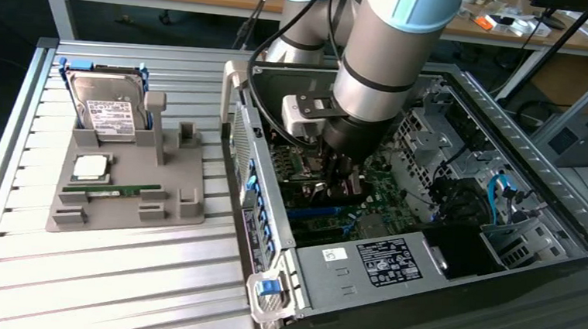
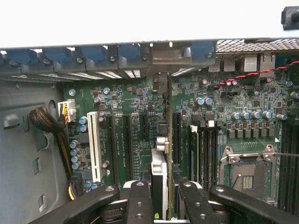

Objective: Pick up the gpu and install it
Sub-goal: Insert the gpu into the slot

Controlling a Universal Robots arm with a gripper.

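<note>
My gripper (image 2: 161, 196) is down inside the open PC case (image 1: 540, 205), fingers (image 2: 138, 200) clamped on the gpu (image 2: 159, 175), which sits edge-on, upright over the motherboard (image 2: 135, 140) slots. Tight room: white slot (image 2: 95, 147) and black slots flank the card, rear bracket wall (image 2: 117, 56) just ahead. Cable bundle (image 2: 49, 123) near the case wall. Outside the case, a grey tray (image 1: 131, 192) holds the hard drive (image 1: 106, 105), well apart.

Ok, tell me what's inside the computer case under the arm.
Inside the computer case: the green motherboard with its slots, and the tool holding the gpu edge-on above them. The card hides the slot directly beneath it.
</note>
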